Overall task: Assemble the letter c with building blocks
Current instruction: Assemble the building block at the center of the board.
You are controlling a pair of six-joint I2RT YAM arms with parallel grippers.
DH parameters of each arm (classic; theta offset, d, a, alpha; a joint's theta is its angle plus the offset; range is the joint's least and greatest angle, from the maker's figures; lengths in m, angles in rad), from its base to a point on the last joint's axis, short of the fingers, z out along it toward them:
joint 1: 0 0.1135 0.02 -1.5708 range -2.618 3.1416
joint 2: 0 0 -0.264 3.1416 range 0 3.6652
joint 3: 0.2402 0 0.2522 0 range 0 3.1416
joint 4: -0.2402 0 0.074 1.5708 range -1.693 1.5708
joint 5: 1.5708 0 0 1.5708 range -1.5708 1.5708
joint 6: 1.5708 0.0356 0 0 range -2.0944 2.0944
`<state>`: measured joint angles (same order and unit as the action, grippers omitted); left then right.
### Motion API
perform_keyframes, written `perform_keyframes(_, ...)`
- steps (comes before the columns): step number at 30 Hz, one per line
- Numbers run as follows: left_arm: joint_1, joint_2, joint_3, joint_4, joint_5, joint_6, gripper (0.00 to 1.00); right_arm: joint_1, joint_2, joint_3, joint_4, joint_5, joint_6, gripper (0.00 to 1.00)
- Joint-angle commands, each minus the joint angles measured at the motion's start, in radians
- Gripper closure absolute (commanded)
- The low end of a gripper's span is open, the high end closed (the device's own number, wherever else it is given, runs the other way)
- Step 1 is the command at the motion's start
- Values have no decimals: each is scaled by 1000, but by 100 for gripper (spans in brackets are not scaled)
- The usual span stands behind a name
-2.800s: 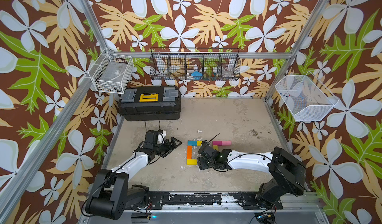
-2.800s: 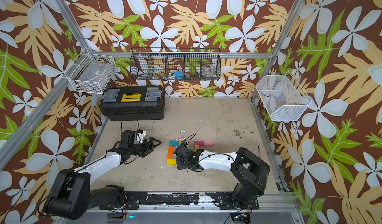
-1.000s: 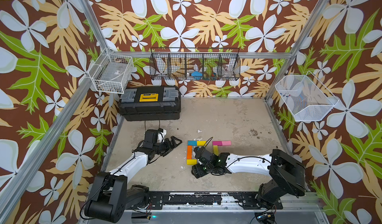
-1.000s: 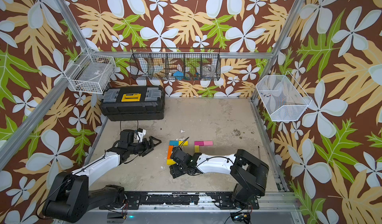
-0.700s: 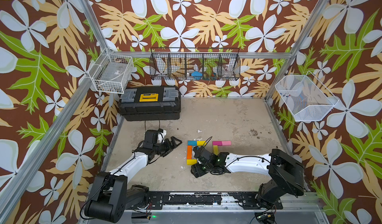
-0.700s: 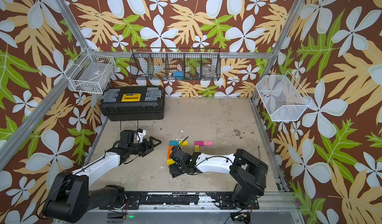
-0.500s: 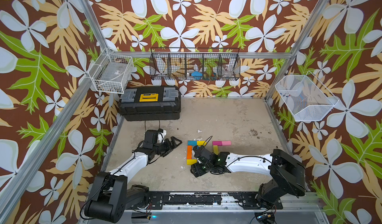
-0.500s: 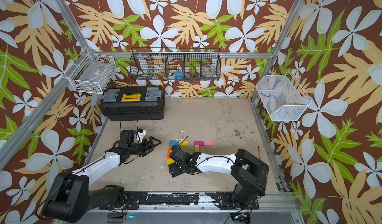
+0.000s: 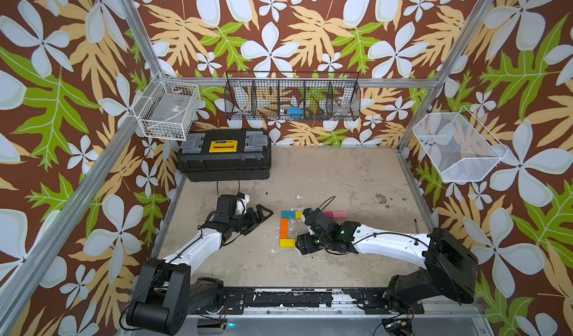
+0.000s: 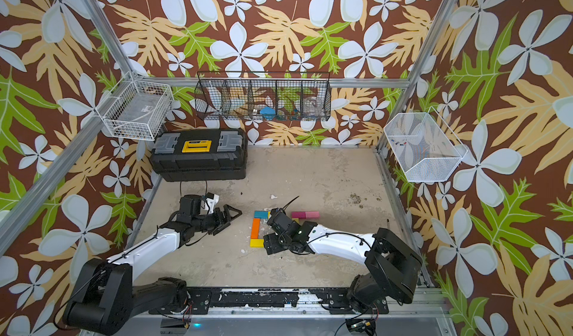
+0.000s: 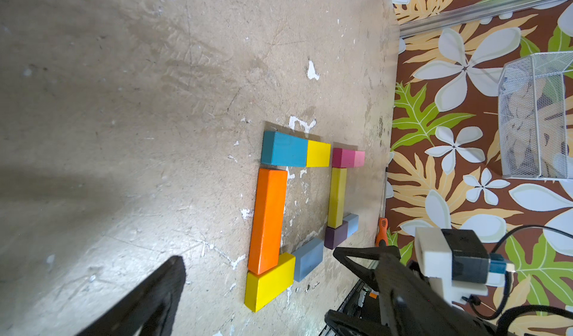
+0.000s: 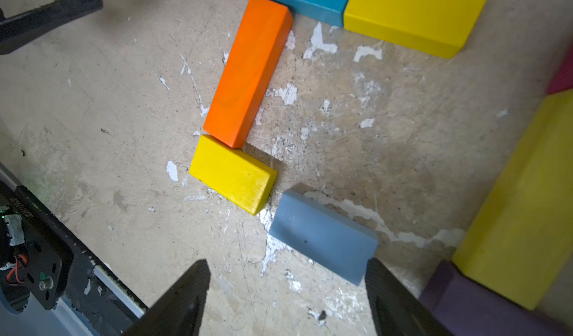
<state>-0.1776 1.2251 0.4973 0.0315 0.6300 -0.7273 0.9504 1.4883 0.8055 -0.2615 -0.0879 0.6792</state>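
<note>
Right wrist: purple block [image 12: 496, 309] partly off-frame

Worn beige tabletop [image 9: 341, 176]: free across the rear and right side. Black plastic toolbox [image 9: 224, 159] occupies the rear-left corner. A narrow bare lane runs between the long orange block [image 11: 268, 219] and the long yellow block [image 11: 337, 194]. A slate-blue block [image 12: 322, 241] obstructs the lane's front end, just beside one finger of the right gripper [image 12: 285, 275], jaws spread.

a robot test cell in a lab is shown. the space is boxed in by an aluminium frame [image 9: 387, 82] and panels covered with flowered wallpaper [image 9: 310, 33]. a left arm [image 9: 198, 250] and a right arm [image 9: 387, 246] are seated at a black rail [image 9: 288, 297] along a worn, paint-flecked counter [image 9: 335, 176]. a white wire basket [image 9: 167, 111], a black wire rack [image 9: 293, 97] and a mesh bin [image 9: 459, 151] are hung on the walls, and a black toolbox [image 9: 223, 160] is kept at the back.
</note>
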Motion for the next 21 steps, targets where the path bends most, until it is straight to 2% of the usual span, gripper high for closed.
perform_keyframes(1, 1, -1, 6, 2, -3, 15, 0, -12, 0, -19, 3, -13, 6, 18)
perform_keyframes(21, 0, -3, -6, 5, -3, 17, 0, -27, 46, -57, 94, -78, 29, 18)
